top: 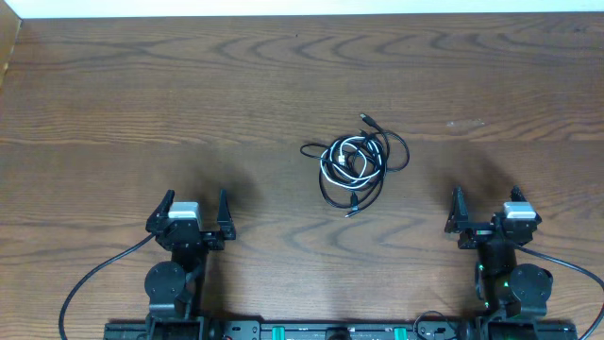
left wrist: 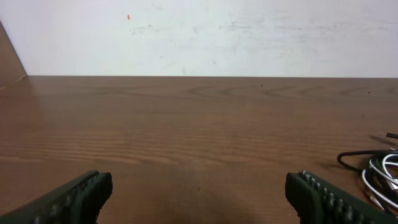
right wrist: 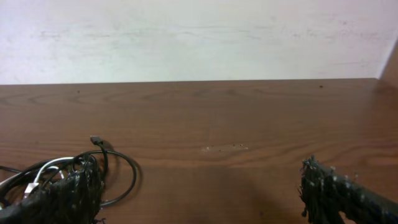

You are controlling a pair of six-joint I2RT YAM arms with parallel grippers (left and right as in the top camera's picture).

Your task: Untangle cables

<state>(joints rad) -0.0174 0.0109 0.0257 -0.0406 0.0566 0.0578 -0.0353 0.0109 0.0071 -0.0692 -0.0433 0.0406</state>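
Note:
A tangled bundle of thin cables (top: 354, 162), mostly black with one white, lies on the wooden table just right of the middle. Its edge shows at the right of the left wrist view (left wrist: 380, 174) and at the lower left of the right wrist view (right wrist: 74, 171), partly behind the left finger. My left gripper (top: 196, 210) is open and empty near the front left, well away from the bundle. My right gripper (top: 488, 210) is open and empty near the front right, apart from the bundle.
The wooden table (top: 189, 94) runs back to a white wall (left wrist: 199, 37). Thick black arm cables (top: 94, 274) trail beside the arm bases at the front edge.

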